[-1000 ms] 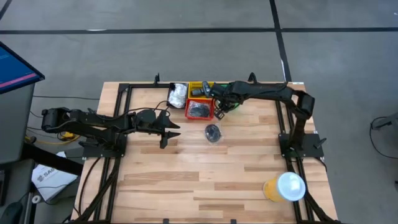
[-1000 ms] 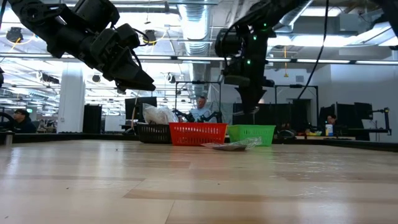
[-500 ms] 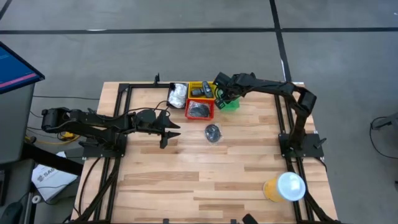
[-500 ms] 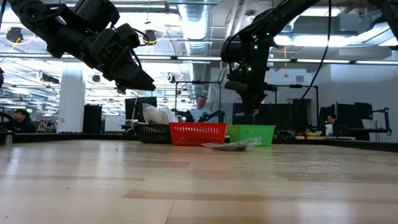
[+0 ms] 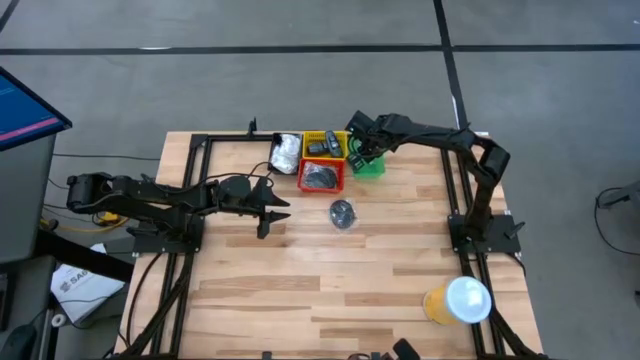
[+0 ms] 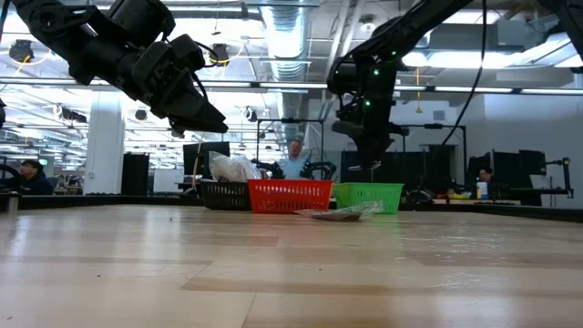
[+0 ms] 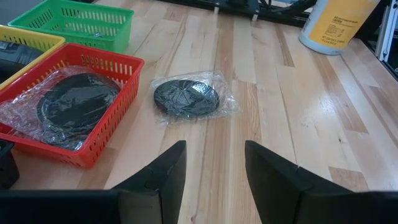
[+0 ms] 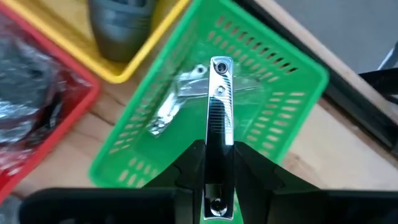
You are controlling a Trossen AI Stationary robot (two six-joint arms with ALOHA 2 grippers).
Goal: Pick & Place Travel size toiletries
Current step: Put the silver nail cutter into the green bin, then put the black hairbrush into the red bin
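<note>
**A:** Start with the big picture: what's on the table [image 5: 380, 290]?

**B:** Both arms are over it. The left arm waits low on its own side. The left gripper [image 7: 214, 152] has its fingers partly open with nothing between them, and it faces the bins. The orange cup [image 5: 457, 300] stands well apart at the near right corner.

**A:** And what has changed?

**B:** Only the right arm. A second ago its wrist hung by the edge of the red bin [image 7: 106, 134]. Since then it has swung outward, and the right gripper [image 5: 360, 152] now hangs above the green bin [image 8: 298, 68].

**A:** Is it carrying anything?

**B:** Yes, the fingers are narrow and pinch a silvery clipper [image 8: 219, 93], which points down into the green bin. A second clipper [image 8: 177, 102] already lies on that bin's floor.

**A:** So it's ready to drop.

**B:** That's my reading. The carry looks finished and the piece is over the right bin, so letting go is the next step. The clipper is thin and smooth, so it could bounce off the slotted wall.

**A:** What else is sorted?

**B:** A wrapped disc [image 7: 78, 99] sits in the red bin, and there are dark pieces in the yellow bin [image 5: 322, 135]. White packets [image 5: 286, 150] are at the far left of the row.

**A:** What's left?

**B:** One packeted disc [image 7: 186, 98] lies loose on the wood, just in front of the red bin and between the two arms
</note>
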